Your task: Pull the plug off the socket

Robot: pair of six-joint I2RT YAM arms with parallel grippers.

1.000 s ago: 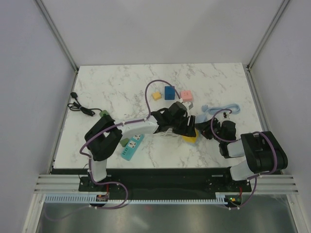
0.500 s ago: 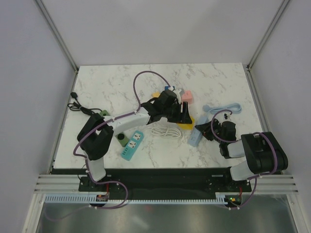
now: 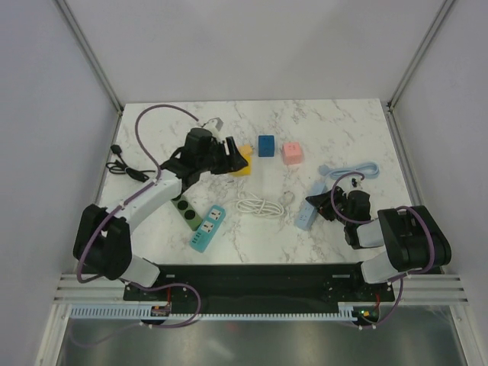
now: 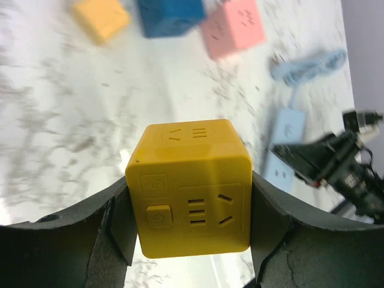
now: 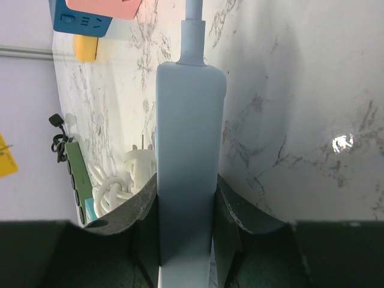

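The left gripper [image 4: 191, 216] is clamped on a glossy yellow plastic cube socket [image 4: 189, 186] with rounded edges, its dark matte fingers [image 4: 117, 225] pressing 2 opposite sides. The cube hangs above the middle part of the veined white marble table [image 3: 343, 130]; the face toward the wrist camera carries slotted outlets and 1 square button. A white plug [image 5: 143, 161] with bare metal pins lies on the table at the end of its loosely coiled white cable [image 3: 259, 204], apart from every socket. The right gripper [image 5: 185, 228] is closed on a smooth, pale blue, slab-shaped power strip [image 5: 187, 150], whose long axis runs away from the wrist, cord end farthest.
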